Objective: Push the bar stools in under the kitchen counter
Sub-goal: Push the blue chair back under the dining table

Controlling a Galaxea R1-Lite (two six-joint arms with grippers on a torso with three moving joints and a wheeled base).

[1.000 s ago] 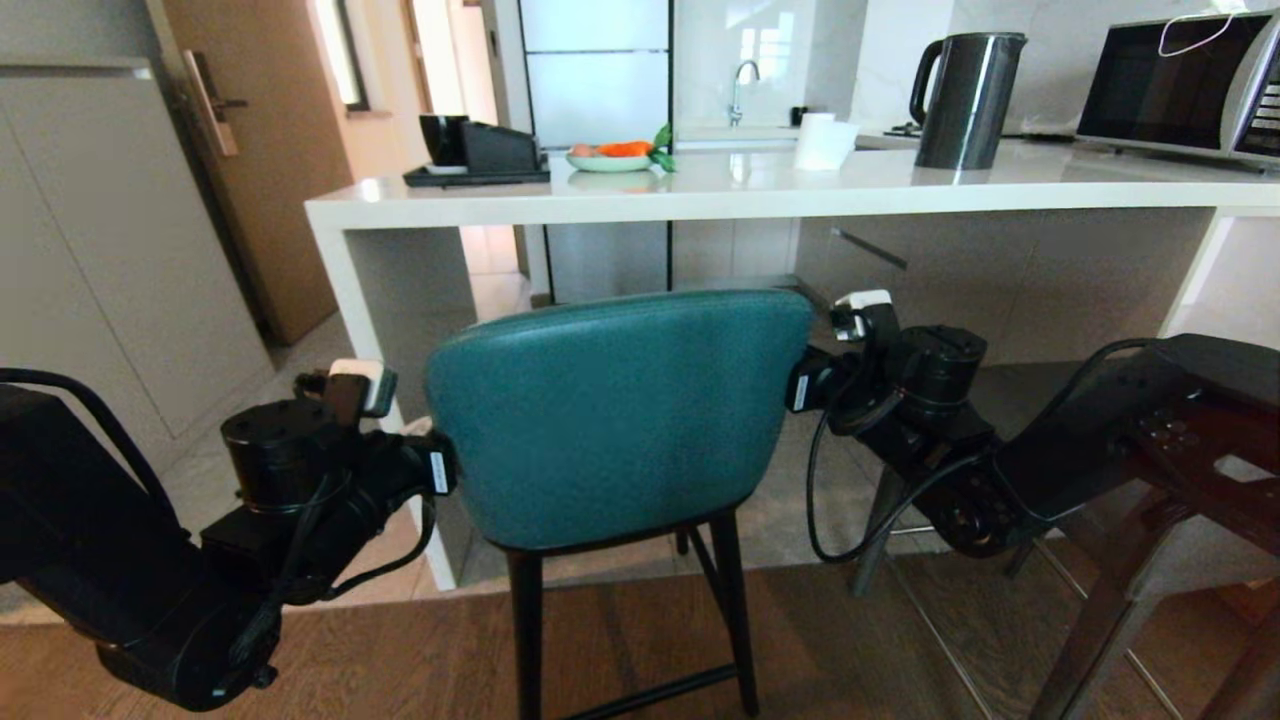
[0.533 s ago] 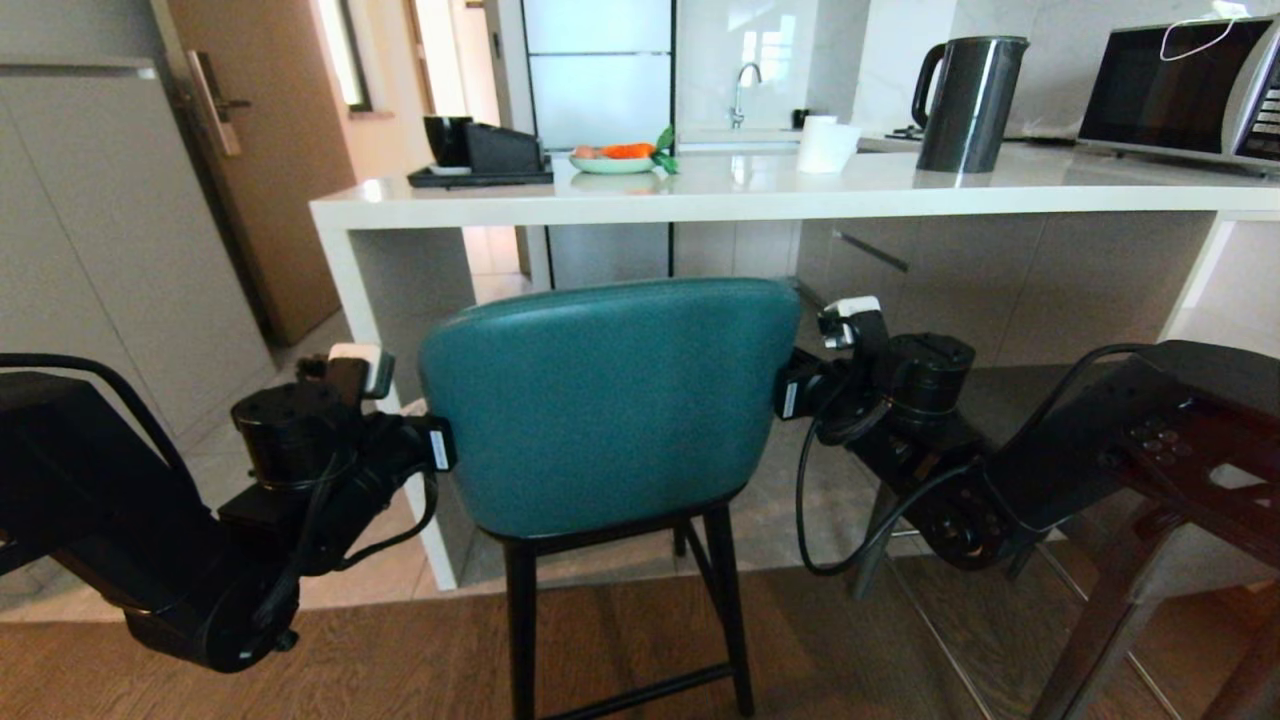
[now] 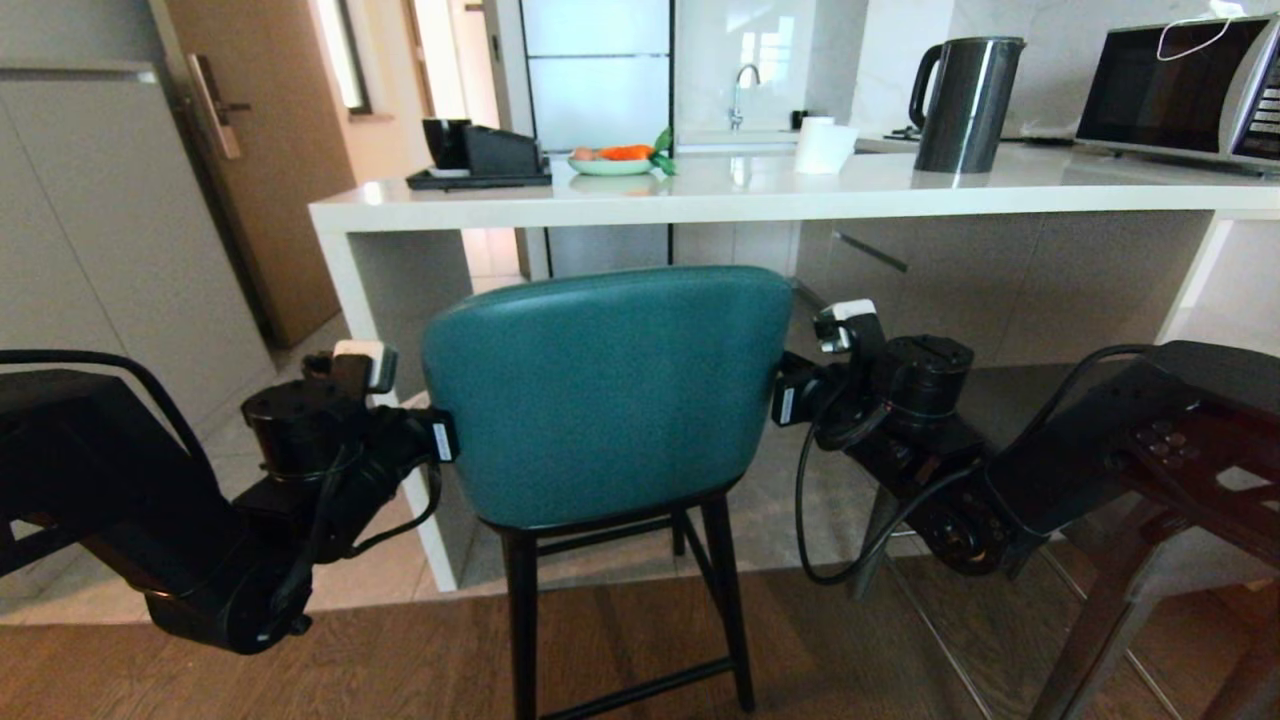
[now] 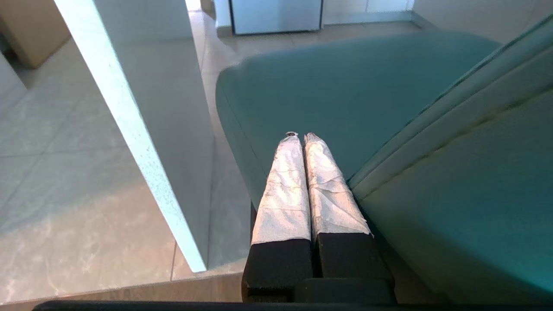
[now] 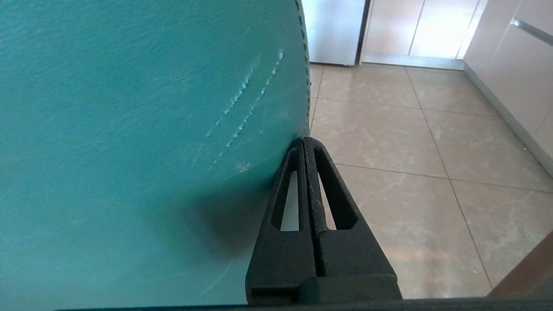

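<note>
A teal bar stool (image 3: 610,390) on thin black legs stands with its back toward me, in front of the white kitchen counter (image 3: 760,190), close to the counter's slab end leg (image 3: 345,300). My left gripper (image 4: 301,136) is shut, its white-wrapped fingers lying along the seat against the left edge of the back (image 4: 453,172). My right gripper (image 5: 303,140) is shut too, its black fingers touching the right side of the teal back (image 5: 151,129). A second, dark stool (image 3: 1220,400) with grey legs stands at the far right, partly hidden by my right arm.
On the counter stand a dark kettle (image 3: 965,100), a microwave (image 3: 1180,85), a white paper roll (image 3: 822,143), a plate of carrots (image 3: 612,160) and a black tray (image 3: 478,165). A wooden door (image 3: 270,150) is at the left. Wood floor meets tile under the stool.
The teal stool has slid forward toward the counter, with both shut grippers moving along at its sides. The view has shifted slightly as well.
</note>
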